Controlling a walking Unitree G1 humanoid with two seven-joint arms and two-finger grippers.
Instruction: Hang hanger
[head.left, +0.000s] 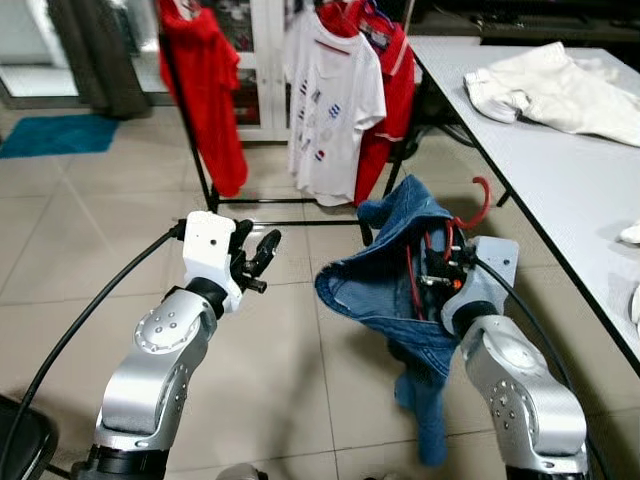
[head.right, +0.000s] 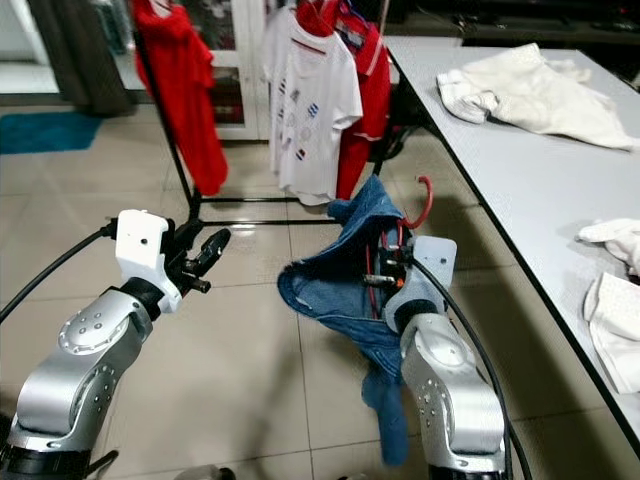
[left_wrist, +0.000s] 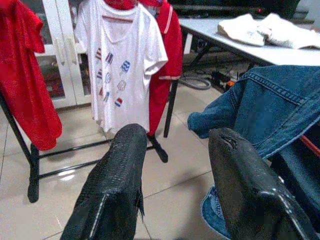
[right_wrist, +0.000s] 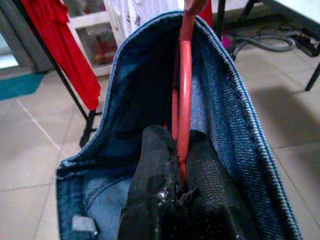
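Starting on the left: the left gripper (head.left: 258, 257) is held up over the tiled floor (head.left: 90, 250) with its fingers spread apart and nothing between them. It's just pointing toward the clothes rack (head.left: 188, 130), so it's not helping with anything right now.

Past it, the rack has a red top (head.left: 208, 90) on the left side, then a white t-shirt (head.left: 330, 100) and another red shirt (head.left: 392, 110) bunched together toward the right end. I can't see the top rail at all, which is honestly the first worry: the hook has to land on a bar that's out of frame, so aiming it is guesswork until the head tilts up.

Then the right gripper (right_wrist: 177, 150), fingers pinched tight on the thin red hanger (right_wrist: 184, 75), with a denim jacket (head.left: 400, 280) draped over it and hanging low beside the arm, out in front of the rack and not touching it. The hook (head.left: 482, 200) pokes up near the edge of the white table (head.left: 560, 170), where a cream garment (head.left: 545, 85) is lying.

What I'd watch for:
- that hook catching the table edge if the arm swings right
- the heavy jacket sliding off one side, since it looks lopsided
- the skinny wire twisting in the grip, because the pinch is on such a small spot
- the jacket snagging on the shirts already hanging
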